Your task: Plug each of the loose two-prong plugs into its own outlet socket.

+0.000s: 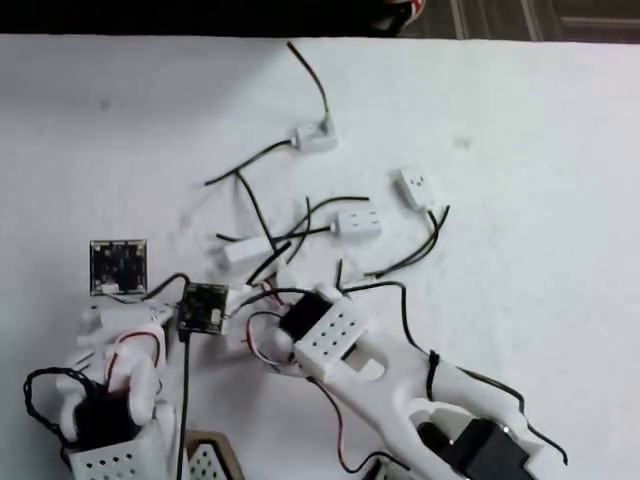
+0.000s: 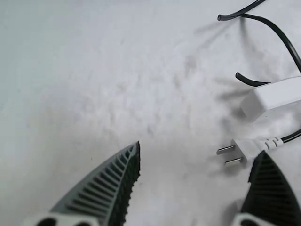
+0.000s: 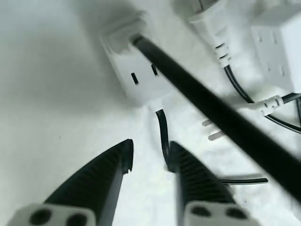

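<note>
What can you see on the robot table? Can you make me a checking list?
Surface: white table.
Job's things: white outlet sockets scattered mid-table; a two-prong plug lies loose, unplugged.
Wrist camera: square dark board on the left arm.
Grippers: left gripper fingers open beside the plug; right gripper fingers open by a cable end.
Cables: black cables crossing mid-table.
Surroundings: dark area beyond the far edge.

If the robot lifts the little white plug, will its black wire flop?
Probably flop: the black wire is thin, and other wires lie curled on the table, so it should dangle. The white plug looks small and light. Ribbed pads on the left gripper should keep it from slipping.
</note>
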Motion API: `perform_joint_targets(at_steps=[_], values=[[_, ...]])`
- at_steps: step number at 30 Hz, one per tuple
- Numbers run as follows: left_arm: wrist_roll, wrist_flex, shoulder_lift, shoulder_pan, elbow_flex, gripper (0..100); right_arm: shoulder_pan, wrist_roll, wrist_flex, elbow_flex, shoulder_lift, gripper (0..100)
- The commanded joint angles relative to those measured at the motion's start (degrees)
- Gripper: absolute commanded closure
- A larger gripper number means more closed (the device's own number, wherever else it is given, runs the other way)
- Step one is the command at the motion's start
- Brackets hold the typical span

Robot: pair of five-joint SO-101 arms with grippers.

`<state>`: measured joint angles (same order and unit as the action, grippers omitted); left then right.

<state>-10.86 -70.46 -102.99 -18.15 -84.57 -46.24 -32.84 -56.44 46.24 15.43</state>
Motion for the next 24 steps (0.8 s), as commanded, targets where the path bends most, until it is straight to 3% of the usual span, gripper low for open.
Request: perform_joint_targets(at_steps=[1,11,24], values=[[0.2,1.1,-0.7,0.0,1.6,64,7.3,0.4,0.7,-0.6,-2.7,75.8],[2.2,4.0,-0.7,-6.5,2.0,64,8.4,0.4,3.1,-0.3,-4.9,75.8],[2.3,5.1,-0.7,-6.4,1.7,64,5.6,0.9,-11.9,-0.5,24.7,75.8]])
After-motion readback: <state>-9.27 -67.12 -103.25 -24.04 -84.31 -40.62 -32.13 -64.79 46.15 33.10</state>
